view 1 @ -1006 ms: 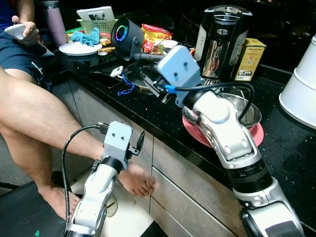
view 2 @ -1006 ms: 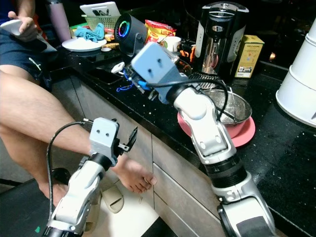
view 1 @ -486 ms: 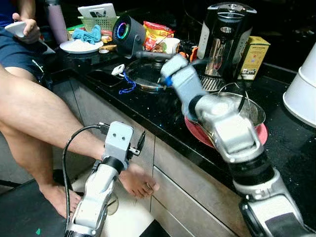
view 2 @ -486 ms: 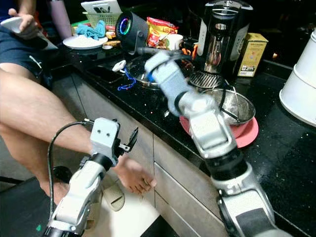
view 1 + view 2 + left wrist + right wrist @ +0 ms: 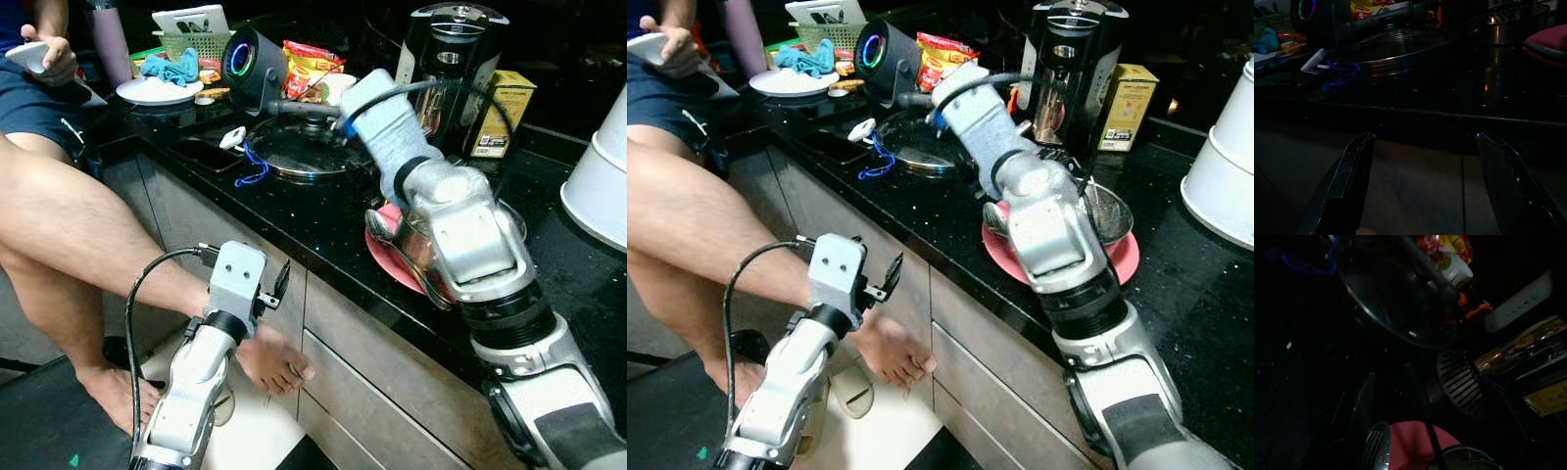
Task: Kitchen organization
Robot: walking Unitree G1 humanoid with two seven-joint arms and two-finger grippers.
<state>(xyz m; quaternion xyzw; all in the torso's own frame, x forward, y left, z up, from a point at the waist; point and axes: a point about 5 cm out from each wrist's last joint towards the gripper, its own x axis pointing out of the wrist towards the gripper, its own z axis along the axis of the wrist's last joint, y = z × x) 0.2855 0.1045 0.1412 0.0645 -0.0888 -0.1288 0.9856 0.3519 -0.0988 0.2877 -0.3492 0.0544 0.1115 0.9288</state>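
Reaching over black counter (image 5: 323, 220) with right gripper (image 5: 1400, 401), fingers too dark, cannot tell. Glass pan lid with black handle (image 5: 294, 147) lies flat beyond pink plate (image 5: 1112, 264). We judge it heavy, slick, breakable; grip handle. Left gripper (image 5: 1420, 196) idle, fingers spread.

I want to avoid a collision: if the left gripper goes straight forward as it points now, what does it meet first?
Probably the grey-beige cabinet front below the black countertop; the left gripper is open and aims just under the edge, though depth is unclear.
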